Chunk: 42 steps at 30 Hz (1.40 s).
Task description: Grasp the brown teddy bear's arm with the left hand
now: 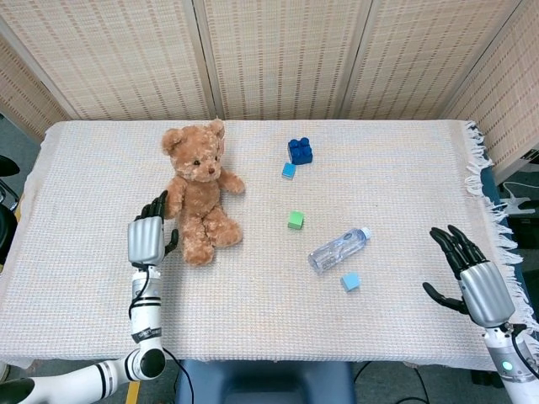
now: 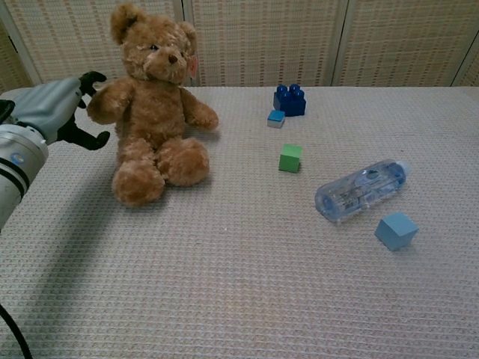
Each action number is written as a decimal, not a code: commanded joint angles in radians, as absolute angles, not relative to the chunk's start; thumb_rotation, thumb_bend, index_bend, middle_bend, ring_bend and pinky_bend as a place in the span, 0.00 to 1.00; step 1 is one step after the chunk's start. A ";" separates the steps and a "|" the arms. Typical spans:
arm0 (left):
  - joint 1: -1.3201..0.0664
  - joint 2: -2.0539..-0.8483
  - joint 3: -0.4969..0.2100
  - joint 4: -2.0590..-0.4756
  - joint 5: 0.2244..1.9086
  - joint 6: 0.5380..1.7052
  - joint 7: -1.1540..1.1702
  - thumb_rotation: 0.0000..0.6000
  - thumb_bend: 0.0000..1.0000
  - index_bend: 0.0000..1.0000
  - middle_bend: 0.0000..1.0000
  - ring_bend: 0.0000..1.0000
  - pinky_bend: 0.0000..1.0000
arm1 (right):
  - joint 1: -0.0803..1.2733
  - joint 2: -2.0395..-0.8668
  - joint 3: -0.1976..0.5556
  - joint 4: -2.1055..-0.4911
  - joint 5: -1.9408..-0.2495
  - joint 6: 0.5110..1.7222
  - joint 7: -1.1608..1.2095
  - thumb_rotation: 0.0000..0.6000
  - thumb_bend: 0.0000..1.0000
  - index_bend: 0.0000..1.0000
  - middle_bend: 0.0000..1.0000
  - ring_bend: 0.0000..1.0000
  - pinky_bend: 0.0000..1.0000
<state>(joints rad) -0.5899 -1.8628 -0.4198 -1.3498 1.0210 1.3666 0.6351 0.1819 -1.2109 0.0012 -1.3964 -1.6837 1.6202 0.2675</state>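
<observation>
Because the teddy bear [image 1: 199,195] is propped sitting near the bench's [image 1: 379,328] left side, its outstretched arm [image 2: 107,102] is easily reached: the left robot hand [image 1: 148,236] is held just beside it, fingers apart, nothing gripped. The right robot hand [image 1: 474,279] hovers spread, idle.

Worktop [image 1: 404,168] covered with a woven cloth. Dark blue brick [image 1: 300,150] at rear, small light blue cube [image 1: 289,171] just in front. Green cube [image 1: 296,220] mid-surface. Clear bottle [image 1: 338,249] lying flat; second light blue cube [image 1: 350,281] near it.
</observation>
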 commanded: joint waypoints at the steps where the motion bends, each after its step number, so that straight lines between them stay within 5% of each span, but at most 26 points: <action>1: -0.604 -1.873 -0.432 -1.357 1.006 1.368 0.643 1.00 0.38 0.09 0.18 0.22 0.46 | 0.182 -1.210 0.001 -1.399 -1.684 1.614 0.267 1.00 0.12 0.00 0.08 0.00 0.18; 23: -0.713 -2.009 -0.532 -1.152 0.960 1.410 0.516 1.00 0.37 0.16 0.23 0.27 0.48 | 0.184 -1.207 0.016 -1.416 -1.671 1.578 0.273 1.00 0.12 0.00 0.08 0.00 0.18; 42: -0.753 -2.052 -0.518 -0.982 1.021 1.444 0.432 1.00 0.43 0.26 0.44 0.44 0.58 | 0.188 -1.202 0.013 -1.429 -1.670 1.542 0.263 1.00 0.12 0.00 0.08 0.00 0.18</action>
<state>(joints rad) -0.7502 -2.0496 -0.5224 -0.9900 1.0100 1.4376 0.4430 0.1879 -1.2022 0.0126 -1.4288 -1.6703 1.5418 0.2627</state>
